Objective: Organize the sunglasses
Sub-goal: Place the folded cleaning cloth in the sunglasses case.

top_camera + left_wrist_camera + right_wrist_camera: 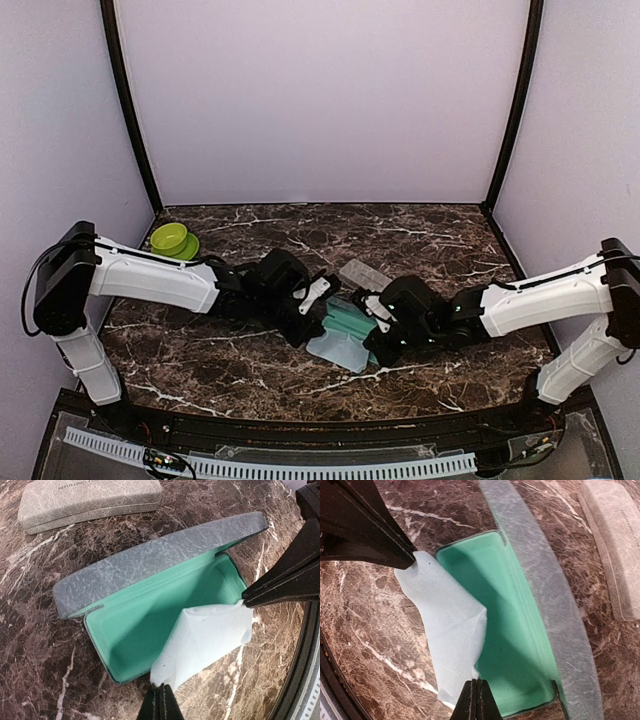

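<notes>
Both jaws tight on one pale cloth (205,635) at the open case (150,565); green bowl (172,238) only overhead.

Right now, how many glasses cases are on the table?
2. An open teal-lined case at centre, a cloth across its near rim; a closed case behind it. Others may hide under the arms.

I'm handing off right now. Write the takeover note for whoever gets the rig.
Grippers: the left gripper is shut on one corner of the cloth; the right gripper is shut on the opposite corner.
Things: the cloth is held over the near long side of the open case; the closed case lies beyond it. No sunglasses in any view.
Done: case open, cloth gripped.
Left: place cloth, find and stow sunglasses, shut case.
</notes>
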